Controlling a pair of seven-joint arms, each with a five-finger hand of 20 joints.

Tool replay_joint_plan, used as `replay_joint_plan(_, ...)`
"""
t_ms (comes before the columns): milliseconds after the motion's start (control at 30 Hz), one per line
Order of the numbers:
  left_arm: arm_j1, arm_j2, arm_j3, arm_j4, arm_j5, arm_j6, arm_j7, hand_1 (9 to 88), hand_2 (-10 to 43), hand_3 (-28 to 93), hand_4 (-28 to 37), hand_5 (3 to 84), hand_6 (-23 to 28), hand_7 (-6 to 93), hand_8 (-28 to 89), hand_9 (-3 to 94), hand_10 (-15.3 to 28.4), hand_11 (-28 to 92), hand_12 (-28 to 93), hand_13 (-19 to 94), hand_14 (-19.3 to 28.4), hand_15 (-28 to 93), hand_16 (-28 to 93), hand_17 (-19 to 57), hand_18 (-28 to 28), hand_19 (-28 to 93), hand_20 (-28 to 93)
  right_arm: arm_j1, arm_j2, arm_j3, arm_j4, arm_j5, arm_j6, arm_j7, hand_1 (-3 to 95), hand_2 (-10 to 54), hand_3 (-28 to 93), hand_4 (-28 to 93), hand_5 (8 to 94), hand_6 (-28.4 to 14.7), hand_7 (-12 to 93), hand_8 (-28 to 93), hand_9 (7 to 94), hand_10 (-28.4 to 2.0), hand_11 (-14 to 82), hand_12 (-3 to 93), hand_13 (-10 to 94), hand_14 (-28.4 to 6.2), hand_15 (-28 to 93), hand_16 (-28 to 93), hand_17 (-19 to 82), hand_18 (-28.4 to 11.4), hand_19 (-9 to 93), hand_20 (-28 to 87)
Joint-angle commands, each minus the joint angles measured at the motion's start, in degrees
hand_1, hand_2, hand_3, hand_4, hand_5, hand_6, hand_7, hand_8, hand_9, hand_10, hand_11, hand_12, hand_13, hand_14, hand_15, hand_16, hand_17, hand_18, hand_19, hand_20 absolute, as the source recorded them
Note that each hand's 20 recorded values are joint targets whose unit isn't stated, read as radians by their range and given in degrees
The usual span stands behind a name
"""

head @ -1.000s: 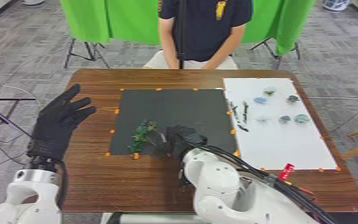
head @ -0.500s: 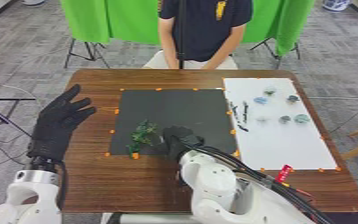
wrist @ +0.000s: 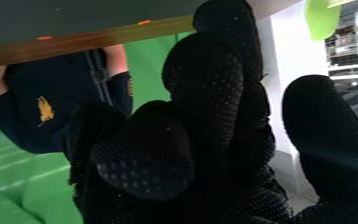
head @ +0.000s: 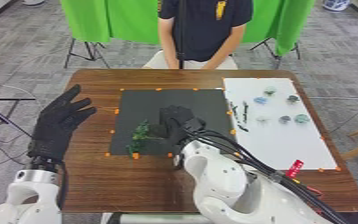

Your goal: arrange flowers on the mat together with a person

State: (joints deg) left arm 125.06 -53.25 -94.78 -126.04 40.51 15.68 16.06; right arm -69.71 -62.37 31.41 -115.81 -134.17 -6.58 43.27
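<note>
In the head view my right hand is over the dark mat, just right of some green foliage lying on the mat's near left part. Its fingers look relaxed, and I see nothing held between them; in the right wrist view this hand has its fingers curled close together. My left hand stays beside the mat's left side with straight fingers. Several small pale green, blue and dark flowers lie on the white mat, with thin dark stems near its left edge.
Orange markers line both mats along their edges on the brown table. A person sits across the table, both arms lowered at its far edge. A red tag is beside my right arm.
My right hand has risen over the dark mat. The foliage beside it has shifted slightly. My left hand and the person stay put.
</note>
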Motion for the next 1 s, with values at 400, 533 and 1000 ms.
replay_joint_plan(400, -0.1, -0.64, 0.17, 0.27, 0.22, -0.29, -0.82, 26.7, 5.7, 77, -21.3, 37.9, 6.8, 11.1, -8, 38.6, 19.7, 24, 11, 30, 27.8, 50, -8, -8.1, 27.9, 52, 13, -1.3, 0.9, -0.5, 0.2, 5.3, 1.2, -2.4, 20.7, 13.7, 73, -19, 90.5, -3.5, 17, -10, 93.7, -14.0, 44.9, 15.3, 92, -10.1, 65, 21, 62, -23.0, 93, 49)
replay_joint_plan(533, -0.1, -0.15, 0.44, 0.24, -0.06, 0.08, -0.05, 26.7, 5.7, 77, -21.3, 38.0, 6.9, 11.1, -8, 38.6, 19.8, 24, 11, 30, 27.8, 50, -8, -8.1, 27.9, 52, 13, 0.1, 1.0, -1.5, -0.3, 3.1, 4.6, -5.9, 20.4, 13.8, 73, -19, 84.4, -3.2, 15, -10, 93.7, -14.0, 42.8, 16.8, 91, -10.3, 66, 21, 61, -23.1, 93, 49)
replay_joint_plan(1000, -2.4, -2.17, -0.02, 0.75, 1.26, -0.95, -2.17, 26.8, 5.9, 77, -21.4, 38.0, 6.9, 11.2, -8, 38.8, 19.8, 24, 11, 30, 27.8, 51, -8, -8.0, 27.9, 52, 13, 3.3, -4.1, -0.9, 6.5, 7.0, -7.4, -12.5, 19.3, 13.9, 75, -20, 65.8, -1.5, 10, -10, 92.6, -13.9, 40.1, 20.9, 86, -10.5, 69, 21, 56, -22.4, 93, 49)
